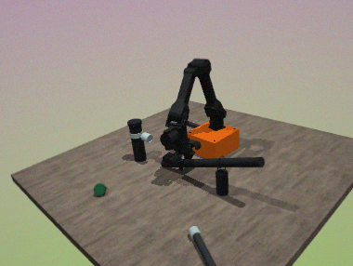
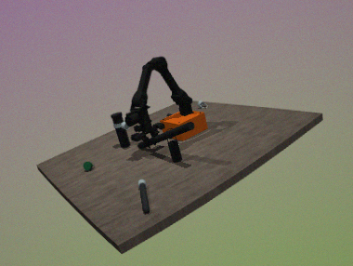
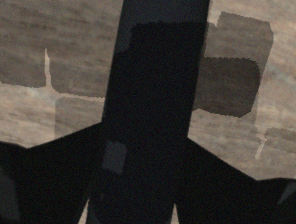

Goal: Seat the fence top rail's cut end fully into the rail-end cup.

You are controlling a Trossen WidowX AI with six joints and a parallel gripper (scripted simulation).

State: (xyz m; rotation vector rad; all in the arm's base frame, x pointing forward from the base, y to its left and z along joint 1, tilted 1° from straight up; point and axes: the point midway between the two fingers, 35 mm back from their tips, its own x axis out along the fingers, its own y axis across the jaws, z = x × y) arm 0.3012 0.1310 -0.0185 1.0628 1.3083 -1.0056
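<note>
The black top rail [image 1: 223, 163] [image 2: 169, 134] [image 3: 155, 75] lies level above the table, through the loop cap on a short black post [image 1: 222, 182] [image 2: 175, 152]. My gripper [image 1: 176, 161] [image 2: 145, 141] is shut on the rail near its cut end; in the wrist view the rail runs up between the dark fingers. The big post [image 1: 137, 146] [image 2: 122, 135] stands to the left with its pale brace band and white rail-end cup [image 1: 147, 137] near the cap. The rail's cut end stays apart from the cup, lower and to its right.
The arm's orange base [image 1: 218, 139] [image 2: 190, 123] sits behind the rail. A green ball [image 1: 99, 189] [image 2: 87, 166] lies at the left. A loose black bar with a pale tip [image 1: 201, 244] [image 2: 144, 196] lies at the front. A small grey part [image 2: 202, 104] lies at the back.
</note>
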